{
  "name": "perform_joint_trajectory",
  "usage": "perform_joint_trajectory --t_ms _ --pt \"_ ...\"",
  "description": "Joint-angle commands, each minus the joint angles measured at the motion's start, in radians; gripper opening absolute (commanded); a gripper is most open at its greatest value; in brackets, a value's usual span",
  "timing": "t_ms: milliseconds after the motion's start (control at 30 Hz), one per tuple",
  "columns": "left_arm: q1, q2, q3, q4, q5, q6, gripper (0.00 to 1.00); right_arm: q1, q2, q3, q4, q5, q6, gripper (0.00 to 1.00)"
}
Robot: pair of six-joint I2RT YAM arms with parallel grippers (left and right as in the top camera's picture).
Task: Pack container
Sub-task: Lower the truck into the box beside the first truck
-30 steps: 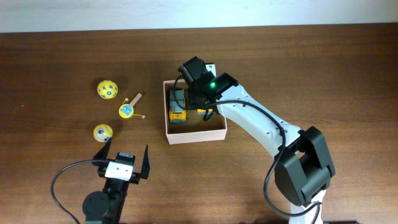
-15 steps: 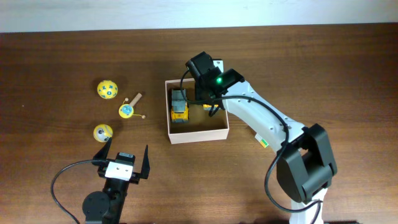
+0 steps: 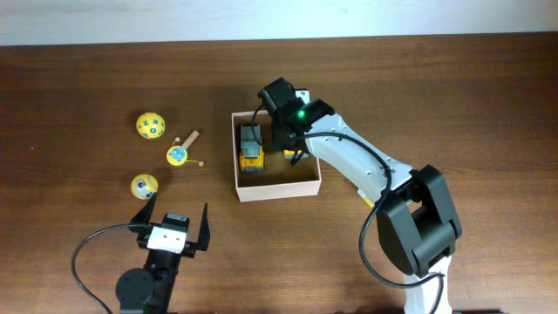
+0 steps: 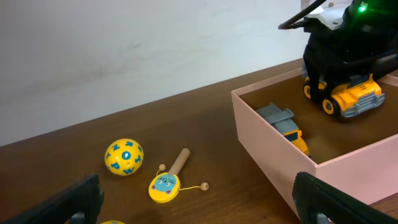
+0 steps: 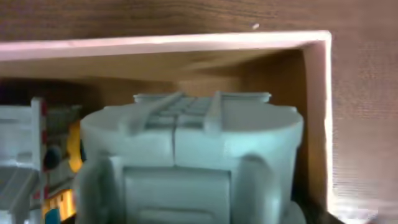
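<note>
Dark brown wooden table fills the view. At frame centre sits the square, shallow, pale cream container point(image 3: 277, 192), with a yellow-and-grey toy truck point(image 3: 251, 148) along its left wall. The right gripper point(image 3: 291, 146) hangs over a second yellow toy truck point(image 4: 352, 96) inside the container; I cannot tell whether it grips. The left gripper point(image 3: 173, 215), at lower left, gapes wide and holds nothing.

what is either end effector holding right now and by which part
Left end effector: open, nothing held. Right end effector sits over the top of the yellow truck in the container; whether it grips cannot be told.
</note>
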Motion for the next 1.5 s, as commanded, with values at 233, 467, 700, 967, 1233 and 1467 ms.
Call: perform_joint_trajectory --t_ms 233,467,700,967,1233,1467 --pt "0.006 0.0 -0.006 -0.001 -0.004 0.015 0.99 -0.004 -0.001 0.021 0.006 0.004 -0.005 0.71" --pt "0.006 0.0 -0.006 -0.001 -0.004 0.015 0.99 -0.004 -0.001 0.023 0.01 -0.06 -0.035 0.71" --pt "0.006 0.0 -0.006 -0.001 -0.004 0.015 0.99 -0.003 -0.028 0.062 -0.015 -0.143 -0.092 0.7" --pt "0.006 0.0 -0.006 -0.001 -0.004 0.015 0.99 0.016 -0.054 0.159 -0.096 -0.183 -0.186 0.48" --pt "0.006 0.0 -0.006 -0.001 -0.004 0.015 0.99 0.056 -0.039 0.162 -0.101 -0.176 -0.196 0.13" --pt "0.006 0.0 -0.006 -0.001 -0.004 0.015 0.99 0.055 0.011 0.159 -0.068 -0.173 -0.196 0.1"
